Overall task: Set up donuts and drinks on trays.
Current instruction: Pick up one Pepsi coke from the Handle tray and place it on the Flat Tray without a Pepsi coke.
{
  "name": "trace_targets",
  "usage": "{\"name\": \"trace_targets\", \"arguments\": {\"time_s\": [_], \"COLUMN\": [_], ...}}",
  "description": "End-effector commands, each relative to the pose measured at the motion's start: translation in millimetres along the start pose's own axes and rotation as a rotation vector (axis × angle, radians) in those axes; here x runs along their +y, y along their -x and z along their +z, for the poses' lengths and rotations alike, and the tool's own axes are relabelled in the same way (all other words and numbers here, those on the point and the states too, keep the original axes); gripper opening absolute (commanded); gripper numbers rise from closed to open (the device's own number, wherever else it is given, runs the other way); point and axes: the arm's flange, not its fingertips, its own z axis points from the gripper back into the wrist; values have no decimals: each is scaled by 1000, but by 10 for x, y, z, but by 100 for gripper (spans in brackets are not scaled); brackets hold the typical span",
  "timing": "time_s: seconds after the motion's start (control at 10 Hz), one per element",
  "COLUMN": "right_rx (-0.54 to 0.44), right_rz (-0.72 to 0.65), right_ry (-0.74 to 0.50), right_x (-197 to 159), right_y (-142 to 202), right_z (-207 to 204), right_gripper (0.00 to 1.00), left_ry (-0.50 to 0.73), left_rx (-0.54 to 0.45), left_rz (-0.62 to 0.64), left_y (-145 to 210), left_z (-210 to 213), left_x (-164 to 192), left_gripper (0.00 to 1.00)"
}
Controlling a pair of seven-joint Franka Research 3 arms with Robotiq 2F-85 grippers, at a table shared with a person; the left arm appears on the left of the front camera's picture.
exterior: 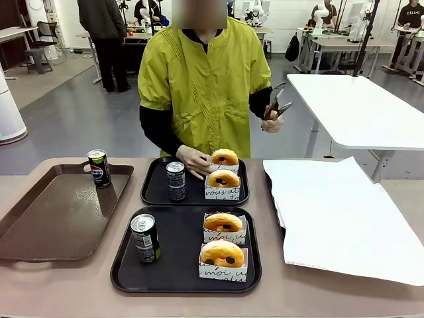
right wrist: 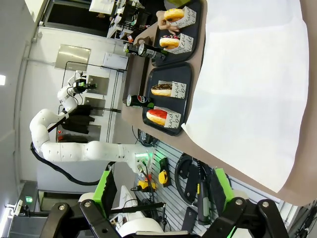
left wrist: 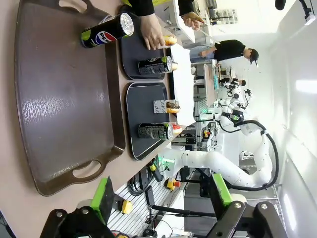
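Two black trays lie mid-table. The near tray [exterior: 179, 268] holds a drink can [exterior: 145, 237] and two sleeved donuts [exterior: 223, 222] [exterior: 222, 253]. On the far tray [exterior: 156, 191] are a can [exterior: 175, 180] and two donuts [exterior: 223, 179] [exterior: 224, 157]. The person's hand [exterior: 192, 161] rests against the farthest donut. A third can, a Pepsi [exterior: 99, 167], stands on the brown tray [exterior: 53, 218]. My left gripper [left wrist: 161, 196] hangs open off the table's near edge, facing the brown tray [left wrist: 59, 99]. My right gripper [right wrist: 163, 186] is open beyond the near edge, nothing between its fingers.
A tray lined with white paper [exterior: 344, 212] covers the right of the table. The person stands at the far side and holds tongs [exterior: 275, 101] up in the other hand. A white table [exterior: 364, 106] stands behind on the right.
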Motion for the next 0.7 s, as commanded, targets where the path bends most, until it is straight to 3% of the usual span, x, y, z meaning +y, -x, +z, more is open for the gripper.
{"name": "trace_targets", "arguments": {"time_s": [0.0,0.6], "right_rx": [-6,-6], "right_rz": [8,8], "right_ry": [-11,-11], "right_x": [11,11], "right_y": [-1,-1], "right_z": [-11,-11], "right_gripper": [100,100], "left_ry": [-2,-2], "left_rx": [-6,-6], "left_rz": [1,1], "left_y": [-15,-15], "left_z": [23,23], "left_x": [-1,-1], "left_gripper": [100,100]}}
